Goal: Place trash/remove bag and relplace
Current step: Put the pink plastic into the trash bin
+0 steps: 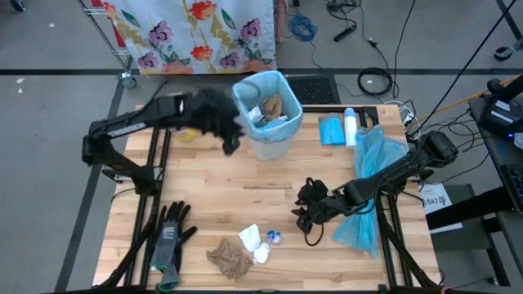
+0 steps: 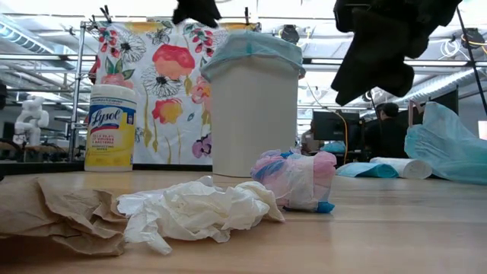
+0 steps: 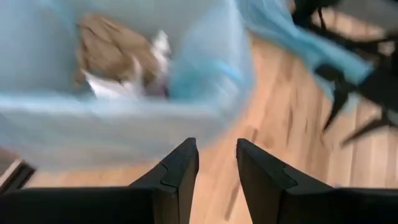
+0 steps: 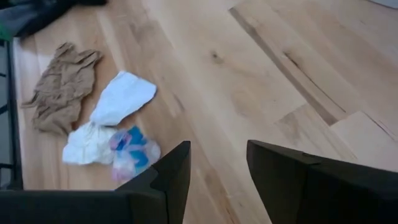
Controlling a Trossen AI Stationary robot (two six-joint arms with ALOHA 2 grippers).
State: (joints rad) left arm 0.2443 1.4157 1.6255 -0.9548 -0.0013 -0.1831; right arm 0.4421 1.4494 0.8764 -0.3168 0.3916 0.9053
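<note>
I'm hovering my right claw [image 1: 308, 214], released and empty, beside the trash [image 1: 255, 243] lying toward the tabletop's [image 1: 270, 175] front edge.

Bare surface [image 1: 245, 192] is lying open in front of the bin [image 1: 268, 114]; beside the bin, the left arm [image 1: 147, 118] is blocking one side, blue bags [image 1: 372, 184] and the right arm [image 1: 384, 180] are crowding the other.
</note>
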